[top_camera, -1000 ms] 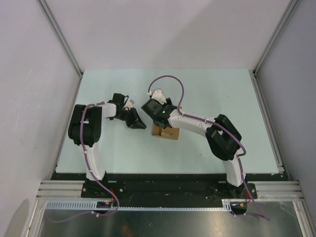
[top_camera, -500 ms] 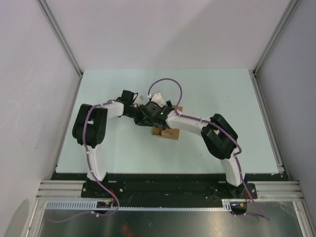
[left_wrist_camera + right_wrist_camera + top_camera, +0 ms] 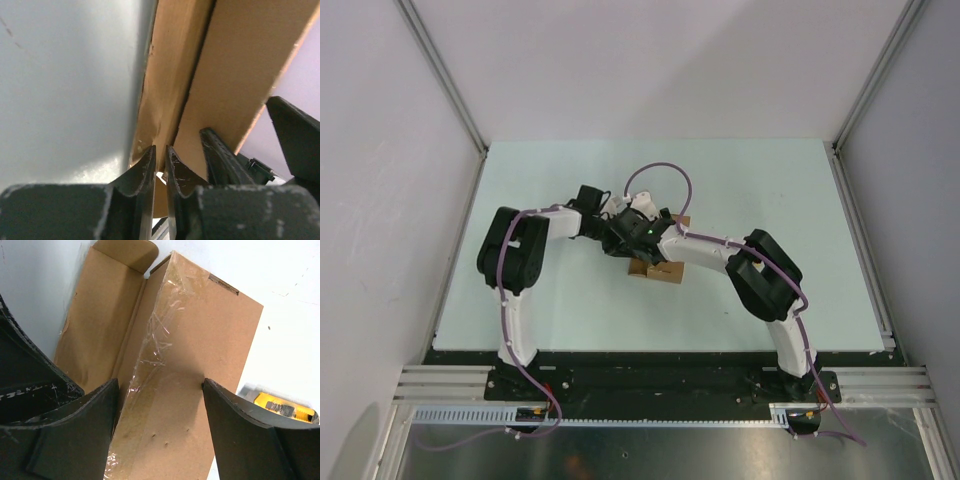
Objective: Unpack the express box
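Note:
The express box [image 3: 655,268] is a brown carton lying at mid-table under both wrists. In the right wrist view its taped top [image 3: 200,340] faces the camera, and one long flap [image 3: 100,315] is folded out flat to the left. My right gripper [image 3: 160,383] is open, its two fingers standing astride the box's width. My left gripper [image 3: 161,157] is shut to a thin slit. Its tips press at the crease between the flap and the box body [image 3: 235,65], and nothing shows between them. The right gripper's fingers [image 3: 220,155] stand just beside it.
A yellow-and-black utility knife [image 3: 282,407] lies on the table right of the box. The pale green table [image 3: 770,180] is walled by grey panels left, right and behind. Both arms [image 3: 720,250] crowd the middle.
My left arm has swung right from open table until its gripper meets the box beside the right gripper. The right gripper's jaws have spread wider over the box.

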Available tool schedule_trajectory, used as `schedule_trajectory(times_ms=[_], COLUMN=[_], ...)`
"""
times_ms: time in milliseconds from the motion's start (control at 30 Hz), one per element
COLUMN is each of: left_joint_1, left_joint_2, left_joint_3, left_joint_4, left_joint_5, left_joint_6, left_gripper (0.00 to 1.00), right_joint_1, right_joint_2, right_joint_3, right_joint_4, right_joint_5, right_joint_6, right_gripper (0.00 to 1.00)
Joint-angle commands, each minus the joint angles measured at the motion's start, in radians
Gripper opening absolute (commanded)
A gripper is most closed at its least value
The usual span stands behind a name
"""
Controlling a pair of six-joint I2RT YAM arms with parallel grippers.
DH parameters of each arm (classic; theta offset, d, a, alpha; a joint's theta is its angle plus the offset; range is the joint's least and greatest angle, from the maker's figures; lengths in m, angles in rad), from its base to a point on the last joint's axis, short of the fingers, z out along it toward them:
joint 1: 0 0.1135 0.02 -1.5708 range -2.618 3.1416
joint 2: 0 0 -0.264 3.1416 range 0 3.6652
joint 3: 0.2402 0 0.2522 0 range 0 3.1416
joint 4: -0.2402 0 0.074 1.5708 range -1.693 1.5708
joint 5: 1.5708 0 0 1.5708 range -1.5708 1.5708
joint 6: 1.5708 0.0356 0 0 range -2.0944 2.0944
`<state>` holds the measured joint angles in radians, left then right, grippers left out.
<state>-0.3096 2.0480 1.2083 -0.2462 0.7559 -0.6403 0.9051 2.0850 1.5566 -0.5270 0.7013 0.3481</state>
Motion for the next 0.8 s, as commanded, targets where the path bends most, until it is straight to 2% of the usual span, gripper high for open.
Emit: schedule_trajectory(times_ms=[0, 167, 400, 767], left_joint_1=[-0.005, 0.0, 0.021, 0.026], left_joint_2=[0.026, 0.043, 0.067, 0.075], left_joint_3=[-0.015, -0.068, -0.107, -0.087], left_joint_4=[0.022, -0.042, -0.061, -0.079], left_joint_5=[-0.047, -0.147, -0.159, -0.171], left_joint_6=[-0.053, -0.074, -0.087, -0.09], left_gripper=[0.18, 0.17, 0.12, 0.12], right_joint_1=[-0.008, -0.012, -0.054, -0.103], right_joint_2=[0.0, -0.016, -0.127, -0.235], right_joint_3=[-0.013, -0.021, -0.101, -0.158], right_joint_4=[0.007, -0.024, -0.047, -0.091], right_joint_5=[-0.002, 0.027, 0.033, -0.009], right_joint_6=[0.02, 0.02, 0.026, 0.023], right_gripper=[0.72, 0.72, 0.72, 0.7])
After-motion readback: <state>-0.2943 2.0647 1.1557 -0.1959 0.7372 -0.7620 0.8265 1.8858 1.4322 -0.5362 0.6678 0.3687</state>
